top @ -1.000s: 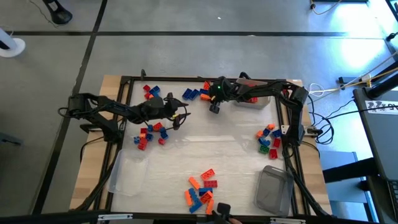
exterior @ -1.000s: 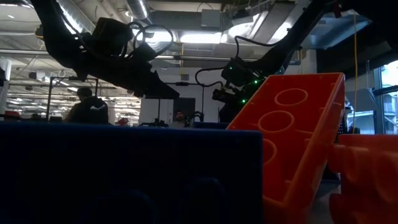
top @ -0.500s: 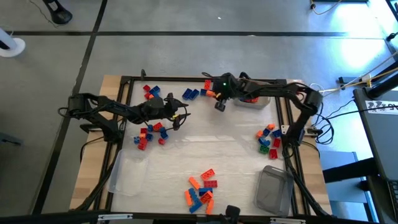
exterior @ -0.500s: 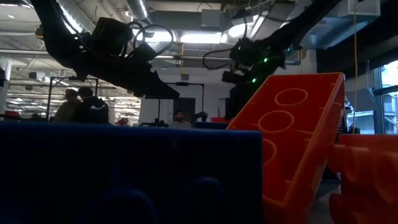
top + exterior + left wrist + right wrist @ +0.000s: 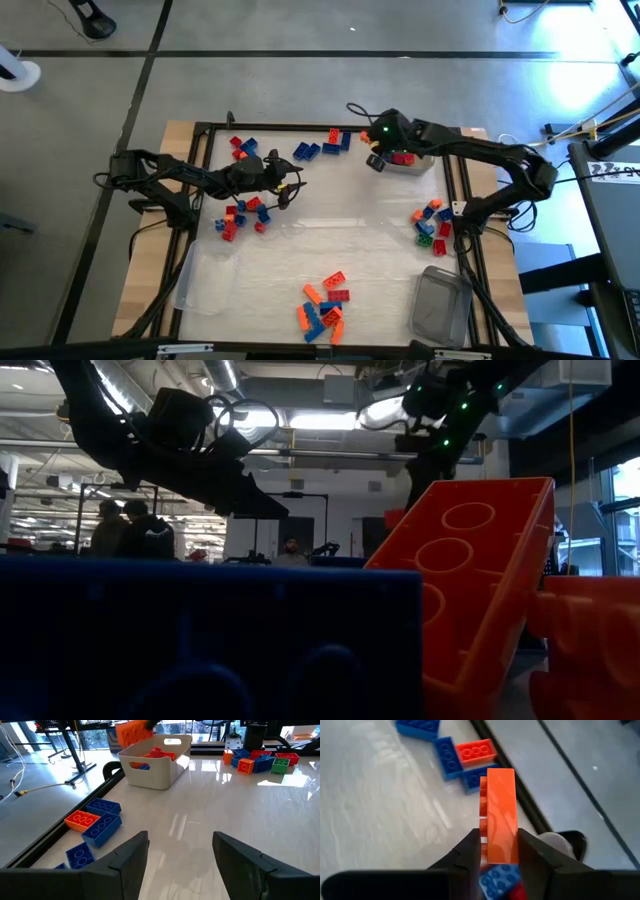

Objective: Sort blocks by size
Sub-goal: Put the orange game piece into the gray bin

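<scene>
Right gripper (image 5: 492, 862) pinches an orange block (image 5: 500, 822) above the white tub (image 5: 155, 762); no writing readable.

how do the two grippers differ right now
The right gripper is shut on an orange block; the left gripper stands open and empty. The right one hangs over the white tub at the table's far edge; the left one sits low over bare tabletop. Both have dark fingers.
</scene>
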### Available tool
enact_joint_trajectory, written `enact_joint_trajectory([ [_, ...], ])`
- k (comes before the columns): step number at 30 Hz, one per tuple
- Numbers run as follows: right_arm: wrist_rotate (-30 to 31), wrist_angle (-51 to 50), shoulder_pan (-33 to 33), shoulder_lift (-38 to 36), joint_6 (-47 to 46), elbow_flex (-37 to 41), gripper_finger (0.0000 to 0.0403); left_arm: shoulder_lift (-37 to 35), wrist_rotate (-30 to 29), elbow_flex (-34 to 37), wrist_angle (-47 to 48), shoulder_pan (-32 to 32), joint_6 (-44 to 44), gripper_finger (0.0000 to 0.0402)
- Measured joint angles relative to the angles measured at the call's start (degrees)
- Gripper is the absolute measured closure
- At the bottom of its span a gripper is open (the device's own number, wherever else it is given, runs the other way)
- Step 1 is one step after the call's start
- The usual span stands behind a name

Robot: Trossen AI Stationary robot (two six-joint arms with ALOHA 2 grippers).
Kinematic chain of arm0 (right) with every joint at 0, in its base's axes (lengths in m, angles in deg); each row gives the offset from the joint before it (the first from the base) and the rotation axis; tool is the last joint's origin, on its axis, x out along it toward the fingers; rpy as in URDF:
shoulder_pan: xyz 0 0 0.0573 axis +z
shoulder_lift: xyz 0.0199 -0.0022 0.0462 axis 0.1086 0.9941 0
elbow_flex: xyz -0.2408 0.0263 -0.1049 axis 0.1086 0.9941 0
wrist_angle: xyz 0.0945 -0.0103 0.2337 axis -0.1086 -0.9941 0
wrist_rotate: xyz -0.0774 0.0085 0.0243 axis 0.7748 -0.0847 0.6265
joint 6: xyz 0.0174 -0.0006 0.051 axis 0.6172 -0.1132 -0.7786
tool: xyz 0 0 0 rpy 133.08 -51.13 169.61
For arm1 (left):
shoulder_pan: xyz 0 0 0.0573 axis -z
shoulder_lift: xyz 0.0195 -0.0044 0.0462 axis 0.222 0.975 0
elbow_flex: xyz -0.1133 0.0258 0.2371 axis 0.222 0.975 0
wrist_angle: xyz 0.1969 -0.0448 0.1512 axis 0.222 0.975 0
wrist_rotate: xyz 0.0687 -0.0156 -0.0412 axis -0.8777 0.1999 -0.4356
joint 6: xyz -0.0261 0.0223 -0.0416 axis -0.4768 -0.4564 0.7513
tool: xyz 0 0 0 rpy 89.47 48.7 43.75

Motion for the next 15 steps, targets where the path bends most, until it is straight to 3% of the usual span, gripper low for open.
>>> enact_joint_trajectory([
  [10, 9.2, -11.2, -0.02, -3.49, -6.74, -0.06, 0.0295, 0.02, 0.0, 0.0, -0.02, 0.0, 0.02, 0.0192],
  [15, 10.47, -13.86, -0.42, -3.49, -8.74, 1.11, 0.0295, 0.02, 0.0, 0.0, -0.07, 0.0, 0.03, 0.0192],
])
